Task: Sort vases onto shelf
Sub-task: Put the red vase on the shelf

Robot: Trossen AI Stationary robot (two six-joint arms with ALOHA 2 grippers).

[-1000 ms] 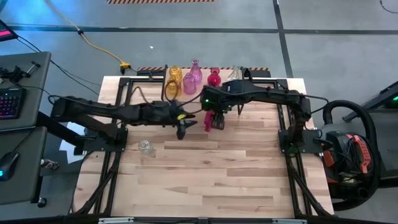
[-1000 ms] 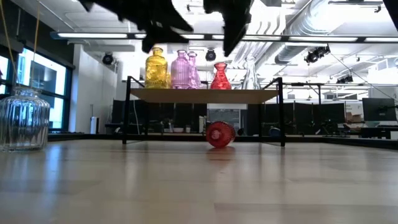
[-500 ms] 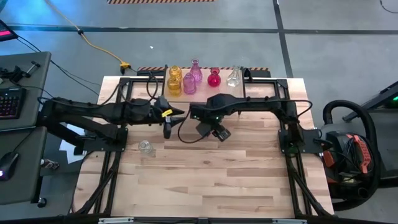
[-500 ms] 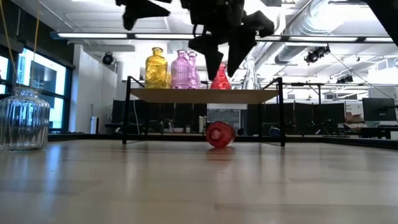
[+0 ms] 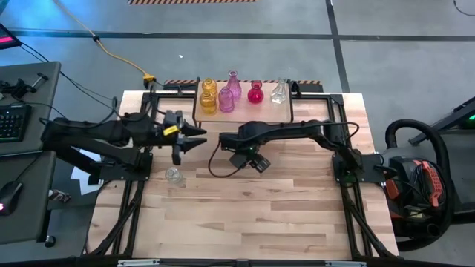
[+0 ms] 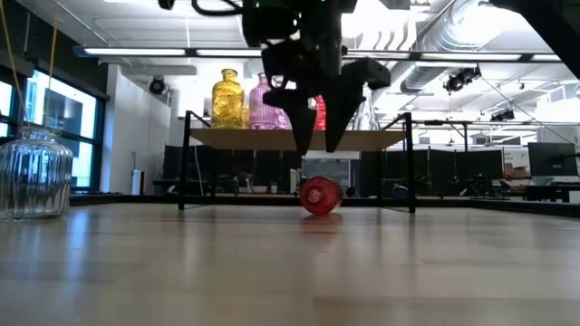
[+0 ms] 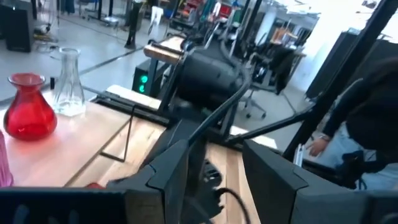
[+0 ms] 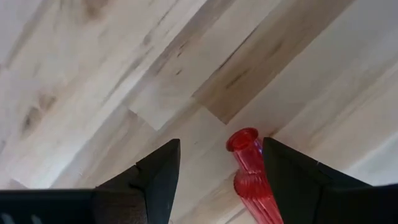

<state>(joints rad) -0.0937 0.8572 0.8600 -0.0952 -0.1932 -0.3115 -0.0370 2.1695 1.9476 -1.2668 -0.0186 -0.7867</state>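
The shelf (image 5: 242,119) stands at the table's far middle and bears two yellow vases (image 5: 208,96), two pink vases (image 5: 229,93), one red vase (image 5: 255,93) and one clear vase (image 5: 278,91), all upright. A second red vase (image 8: 250,171) lies on its side on the table in front of the shelf; it also shows in the low view (image 6: 321,195). My right gripper (image 8: 219,148) is open, points down and hangs above that vase with a finger on either side of its neck, apart from it. A second clear vase (image 5: 174,176) stands on the table at the left. My left gripper (image 5: 197,141) is open and empty, left of the shelf.
Black frame rails (image 5: 340,141) run along the table's left and right sides. A black cable (image 5: 223,159) loops by my right gripper. The table's near half (image 5: 245,222) is bare wood. A person sits beyond the table in the left wrist view (image 7: 367,155).
My right gripper has gone toward the table's near and left edges and come down over the lying red vase. My left gripper has drawn back toward the table's left edge and risen. The vases have stayed where they were.
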